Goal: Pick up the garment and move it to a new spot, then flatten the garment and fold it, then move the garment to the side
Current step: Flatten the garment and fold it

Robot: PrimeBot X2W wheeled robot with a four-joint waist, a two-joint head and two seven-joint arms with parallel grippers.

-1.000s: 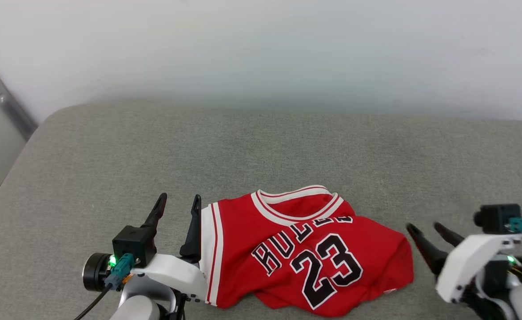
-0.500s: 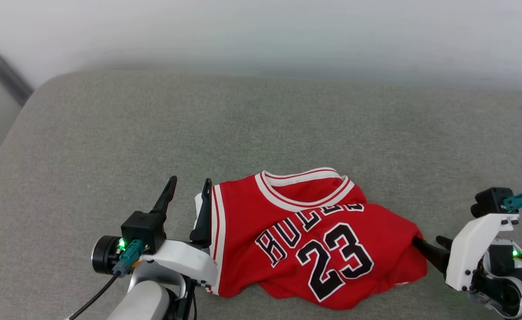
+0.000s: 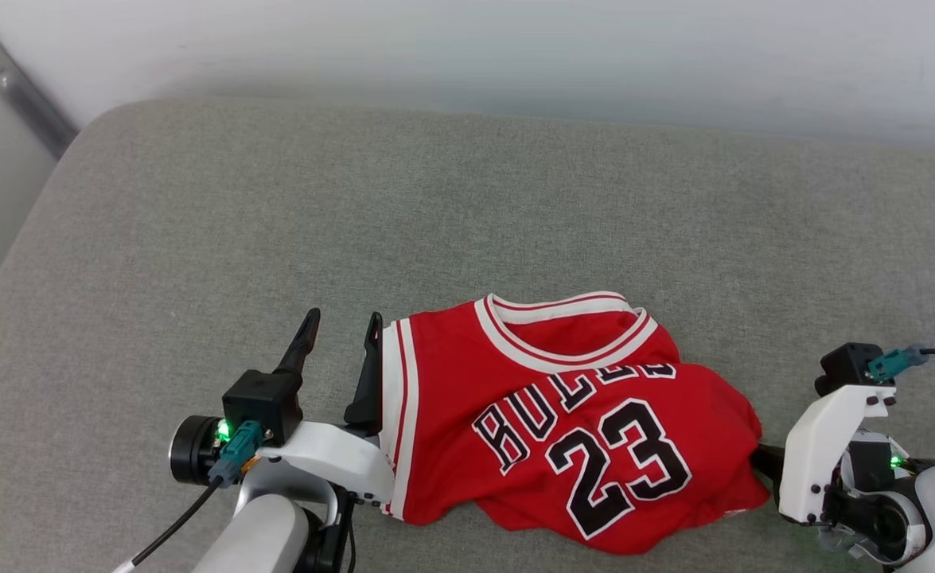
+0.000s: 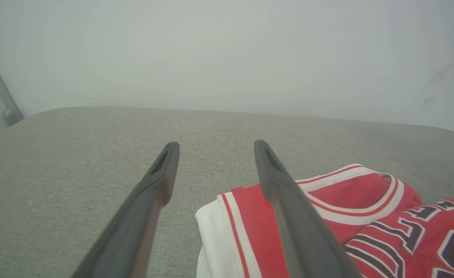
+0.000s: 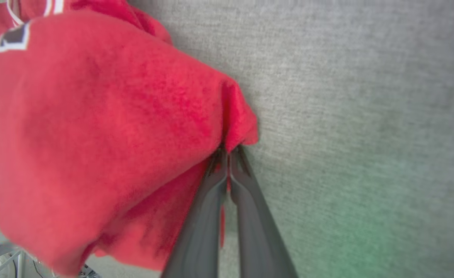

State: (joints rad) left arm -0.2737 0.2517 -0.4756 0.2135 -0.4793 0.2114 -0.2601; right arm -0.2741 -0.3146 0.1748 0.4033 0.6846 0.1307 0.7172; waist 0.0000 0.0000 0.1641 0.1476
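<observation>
The garment (image 3: 562, 422), a red jersey with black lettering, the number 23 and a striped collar, lies rumpled on the grey cushion (image 3: 467, 207). My left gripper (image 3: 343, 318) stands open at its left edge, the right finger resting beside the white sleeve trim (image 4: 215, 231). In the left wrist view that gripper (image 4: 213, 144) has bare cushion and the white sleeve edge between its fingers, with the rest of the garment (image 4: 366, 208) to the right. My right gripper (image 3: 761, 461) is at the garment's right edge. In the right wrist view it (image 5: 228, 148) is shut on a pinch of the garment's red fabric (image 5: 95, 116).
A pale wall (image 3: 515, 56) runs behind the cushion. A grey metal bar (image 3: 21, 95) slants down at the upper left, past the cushion's rounded left edge (image 3: 13, 263). Open cushion lies ahead of the garment and to its left.
My right gripper has come down at the garment's right edge and shut on the fabric. The head camera has shifted, so the whole scene sits differently. The left gripper stays open.
</observation>
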